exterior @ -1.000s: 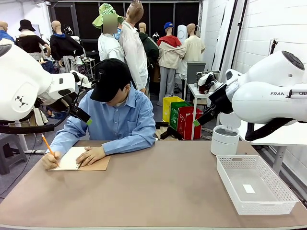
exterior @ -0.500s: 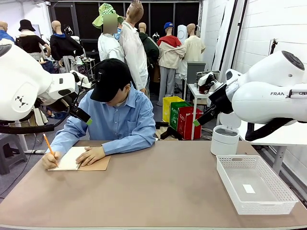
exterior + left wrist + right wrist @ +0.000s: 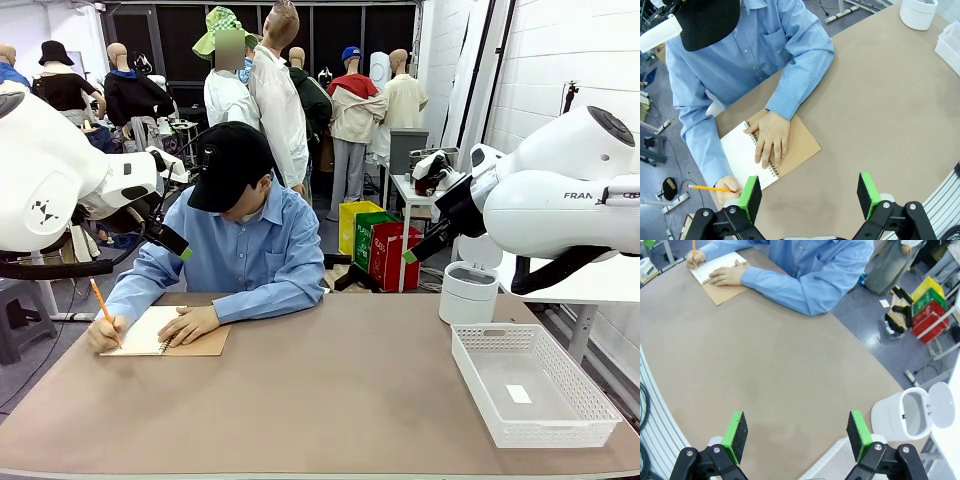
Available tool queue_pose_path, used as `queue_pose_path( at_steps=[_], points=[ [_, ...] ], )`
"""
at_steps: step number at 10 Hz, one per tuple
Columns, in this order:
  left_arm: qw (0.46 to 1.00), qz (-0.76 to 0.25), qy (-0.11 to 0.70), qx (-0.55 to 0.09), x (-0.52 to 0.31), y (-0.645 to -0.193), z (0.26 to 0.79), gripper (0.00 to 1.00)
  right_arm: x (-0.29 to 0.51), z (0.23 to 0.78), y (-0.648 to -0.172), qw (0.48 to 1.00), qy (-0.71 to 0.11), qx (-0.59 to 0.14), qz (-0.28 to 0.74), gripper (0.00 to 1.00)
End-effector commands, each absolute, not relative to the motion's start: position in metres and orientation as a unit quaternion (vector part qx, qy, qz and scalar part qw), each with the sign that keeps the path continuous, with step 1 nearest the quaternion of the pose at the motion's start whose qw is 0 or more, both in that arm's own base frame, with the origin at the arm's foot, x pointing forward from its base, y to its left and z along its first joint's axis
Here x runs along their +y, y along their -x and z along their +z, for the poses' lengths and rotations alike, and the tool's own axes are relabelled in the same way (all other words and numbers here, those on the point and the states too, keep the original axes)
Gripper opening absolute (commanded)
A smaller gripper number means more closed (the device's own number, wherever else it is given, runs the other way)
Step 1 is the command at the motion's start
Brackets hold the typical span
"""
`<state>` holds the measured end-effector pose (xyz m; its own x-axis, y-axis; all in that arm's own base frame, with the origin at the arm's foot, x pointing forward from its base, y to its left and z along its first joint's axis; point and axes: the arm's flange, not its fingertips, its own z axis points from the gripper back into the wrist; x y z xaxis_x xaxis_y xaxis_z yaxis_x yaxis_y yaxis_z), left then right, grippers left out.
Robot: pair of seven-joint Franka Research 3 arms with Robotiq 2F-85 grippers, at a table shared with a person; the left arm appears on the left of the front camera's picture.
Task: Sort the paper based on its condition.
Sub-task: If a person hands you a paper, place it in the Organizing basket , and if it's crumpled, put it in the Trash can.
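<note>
Loose paper is out of view. At the far left of the table a person writes with an orange pencil (image 3: 103,310) on the white top page of a spiral notebook (image 3: 140,330) with a tan cover, the other hand (image 3: 188,324) resting flat on it. My left gripper (image 3: 172,243) hangs open high above that corner; from its wrist the notebook (image 3: 740,150) lies just beyond its open fingertips (image 3: 810,197). My right gripper (image 3: 415,250) hangs open high over the table's right side, with bare tabletop between its green pads (image 3: 797,437) and the notebook (image 3: 715,265) far off.
A white mesh basket (image 3: 470,375) stands at the front right of the brown table (image 3: 320,400), holding one small white slip (image 3: 518,393). A small white bin (image 3: 468,293) with its lid up stands behind it. The person's arms cover the far left edge.
The person's pencil hand has shifted slightly while writing. Neither arm has moved.
</note>
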<state>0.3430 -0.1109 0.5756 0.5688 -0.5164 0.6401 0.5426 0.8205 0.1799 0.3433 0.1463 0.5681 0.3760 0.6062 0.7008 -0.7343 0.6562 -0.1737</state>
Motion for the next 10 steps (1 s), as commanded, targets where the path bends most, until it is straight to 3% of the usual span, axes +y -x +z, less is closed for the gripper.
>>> queue_pose_path(
  at_steps=[1, 10],
  points=[
    [0.885, -0.299, 0.018, -0.357, -0.1104, -0.3424, 0.5768, 1.00, 0.1465, 0.5683, -0.3429, 0.824, -0.080, -0.383, 0.409, 1.00],
    [0.885, -0.299, 0.018, -0.357, -0.1104, -0.3424, 0.5768, 1.00, 0.1465, 0.5683, -0.3429, 0.824, -0.080, -0.383, 0.409, 1.00]
  ],
)
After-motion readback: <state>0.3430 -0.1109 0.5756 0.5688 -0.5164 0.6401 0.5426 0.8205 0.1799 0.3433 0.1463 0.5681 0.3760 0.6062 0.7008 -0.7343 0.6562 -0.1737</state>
